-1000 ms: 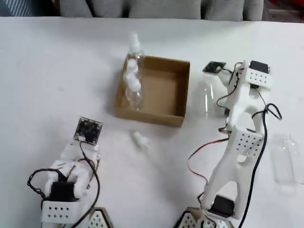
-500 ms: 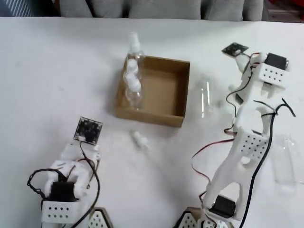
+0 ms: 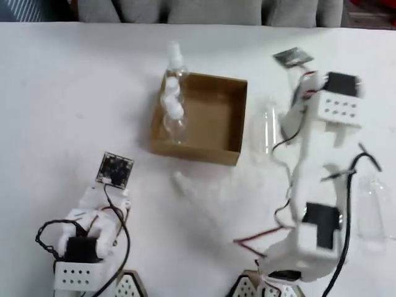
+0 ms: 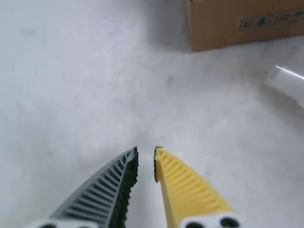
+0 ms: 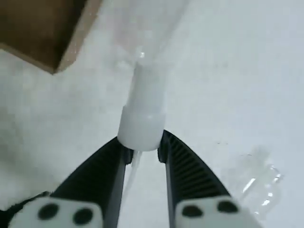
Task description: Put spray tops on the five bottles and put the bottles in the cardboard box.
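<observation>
My right gripper (image 5: 142, 142) is shut on the collar of a white spray top (image 5: 141, 126). Its narrow end points at a clear bottle (image 5: 154, 23) lying next to the cardboard box (image 5: 42, 33). From above, that bottle (image 3: 267, 127) lies just right of the box (image 3: 213, 151), under the right arm (image 3: 309, 124). Capped bottles (image 3: 172, 102) lie along the box's left wall. A loose spray top (image 3: 183, 183) rests in front of the box. My left gripper (image 4: 146, 161) hovers low over the table, shut with nothing in it, and the loose spray top (image 4: 285, 80) lies off to its right.
Another clear bottle without a top (image 3: 370, 213) lies at the far right of the table and also appears in the right wrist view (image 5: 259, 185). The box corner (image 4: 237, 23) stands ahead of the left gripper. Bare white table (image 3: 74, 86) stretches to the left of the box.
The right arm has swung and straightened, its wrist moving away from the box and then back toward the lying bottle. The left arm, box and loose spray top have stayed put.
</observation>
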Available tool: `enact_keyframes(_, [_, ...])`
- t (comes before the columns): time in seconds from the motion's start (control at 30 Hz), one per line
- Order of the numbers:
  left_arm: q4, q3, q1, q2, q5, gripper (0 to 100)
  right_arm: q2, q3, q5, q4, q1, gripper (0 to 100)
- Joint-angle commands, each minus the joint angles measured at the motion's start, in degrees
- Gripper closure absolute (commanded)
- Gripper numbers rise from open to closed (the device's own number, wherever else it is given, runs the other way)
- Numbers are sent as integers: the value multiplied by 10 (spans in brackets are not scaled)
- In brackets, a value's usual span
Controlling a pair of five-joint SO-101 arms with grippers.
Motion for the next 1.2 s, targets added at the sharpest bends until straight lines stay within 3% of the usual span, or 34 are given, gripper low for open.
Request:
enact_keyframes(0.0, [4,0,5,-9,-7,924,-74,47,-89,16,-82,984])
enact_keyframes(0.4, [4,0,4,-9,-7,924,-101,87,-267,16,-380,984])
enact_keyframes(0.63, [4,0,4,-9,-7,924,-89,98,-280,-39,-514,984])
enact_keyframes(0.93, [4,0,4,-9,-7,924,71,140,-285,-151,-553,974])
enact_keyframes(1.17, [0,0,4,-9,-7,924,115,86,-286,-91,-553,772])
